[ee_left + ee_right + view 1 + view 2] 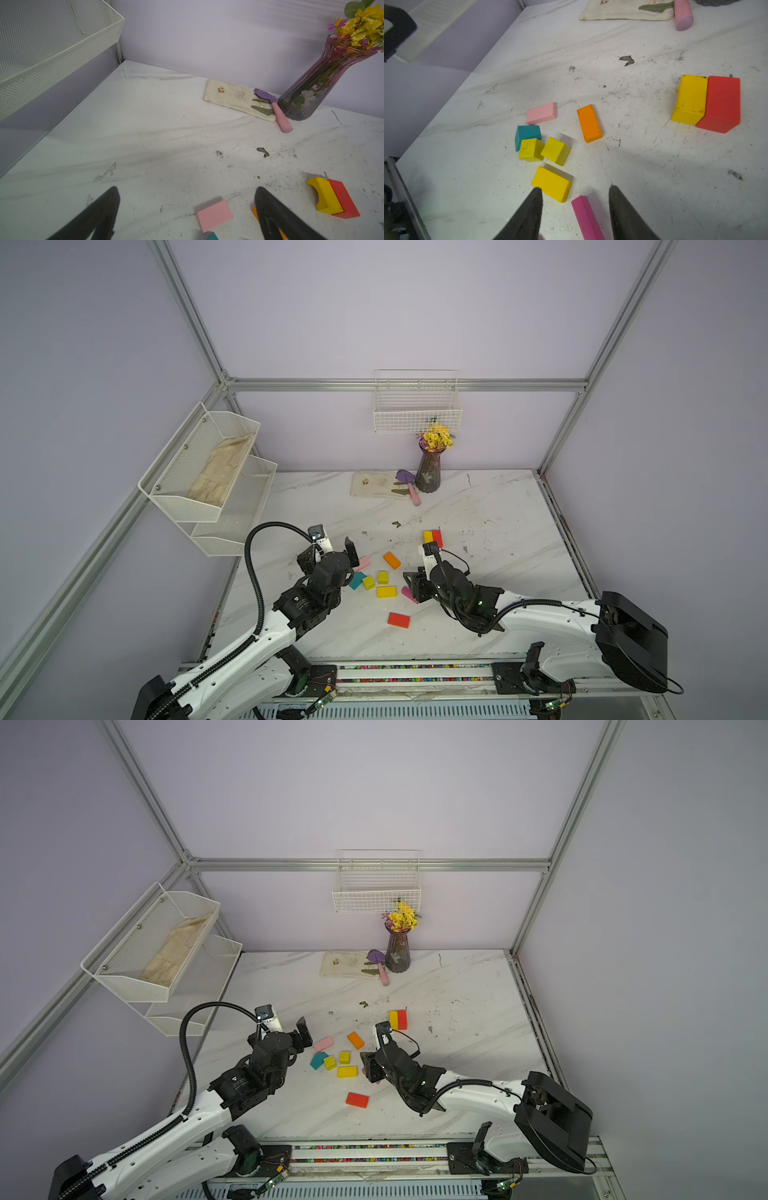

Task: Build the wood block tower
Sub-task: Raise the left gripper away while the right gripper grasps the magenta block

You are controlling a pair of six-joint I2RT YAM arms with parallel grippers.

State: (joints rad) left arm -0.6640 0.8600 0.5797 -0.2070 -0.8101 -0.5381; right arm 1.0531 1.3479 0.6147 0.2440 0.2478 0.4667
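Loose wood blocks [382,577] are lying flat on the marble counter [498,531]. A pink brick [541,113] is sitting just left of the orange brick [589,123]. A teal house piece [527,133], two yellow cubes [556,151] and a yellow brick [552,184] are clustering in front of it. Behind it to the right, a yellow arch [691,97] is touching a red block [721,104]. Front-right of it, the right gripper [575,187] is hovering above a magenta brick [586,218], jaws parted, neither touching it. Left of it, the left gripper [187,188] is gaping wide, empty.
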